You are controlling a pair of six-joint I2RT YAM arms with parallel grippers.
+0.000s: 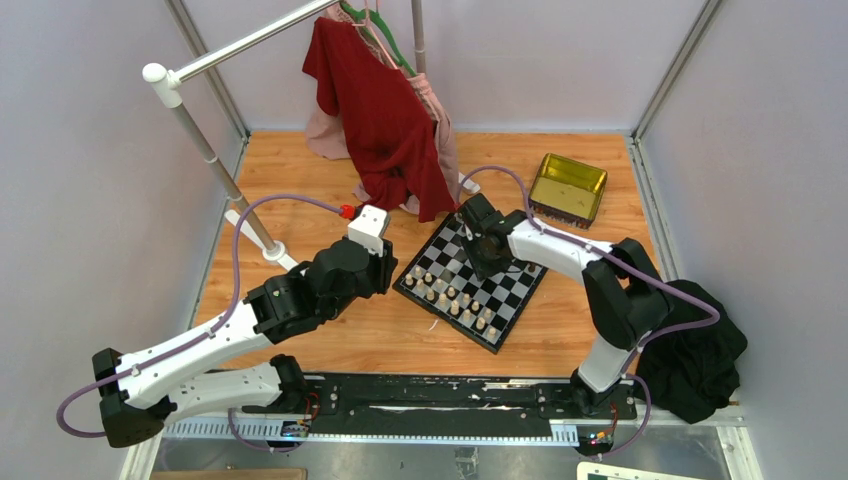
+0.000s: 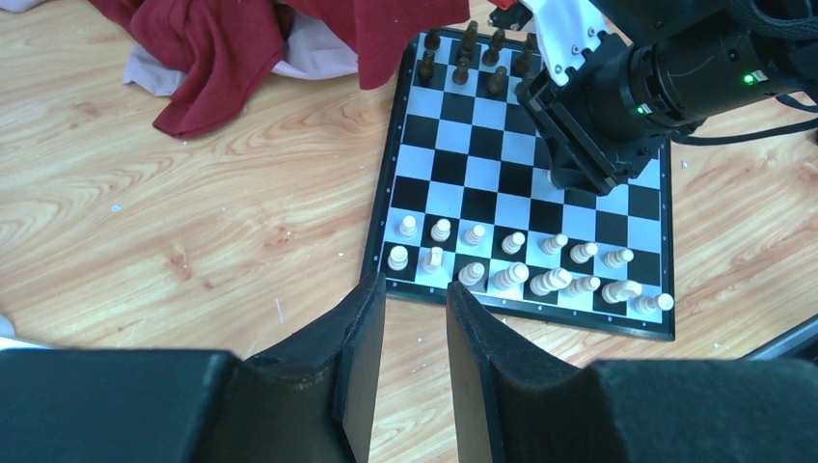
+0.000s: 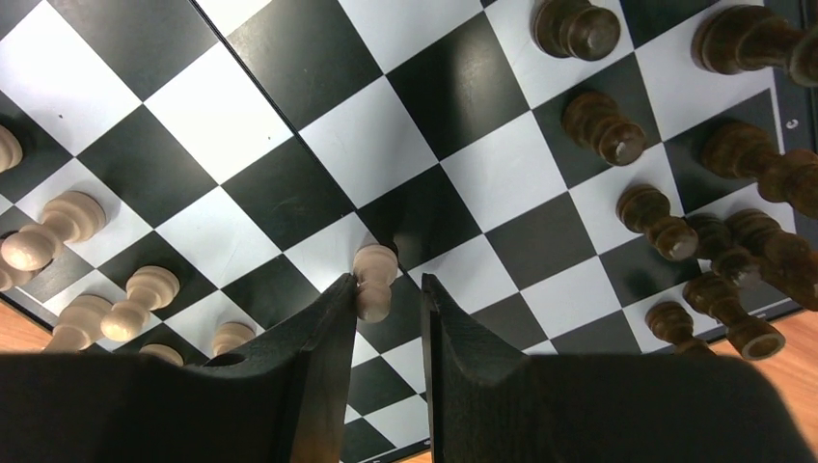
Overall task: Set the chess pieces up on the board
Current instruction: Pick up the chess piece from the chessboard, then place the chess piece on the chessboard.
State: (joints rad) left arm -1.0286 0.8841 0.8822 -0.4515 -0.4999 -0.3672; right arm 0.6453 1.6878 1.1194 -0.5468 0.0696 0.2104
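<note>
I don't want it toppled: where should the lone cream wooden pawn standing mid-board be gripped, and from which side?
Take the lone cream wooden pawn by its narrow waist under the round head, coming from straight above: it seems upright, with free squares around it on the black-and-white checkered board.

I've got bright, even overhead light here, with soft shadows. There's a sheen on the gold tin (image 1: 568,186). In the right wrist view, board (image 3: 289,193) squares look sharp; the bottom foreground is dark and soft.

left arm (image 1: 230,335) extended, left fingers (image 2: 362,357) slightly apart; right arm (image 1: 560,250) bent inward, right fingers (image 3: 323,357) likewise.
</note>
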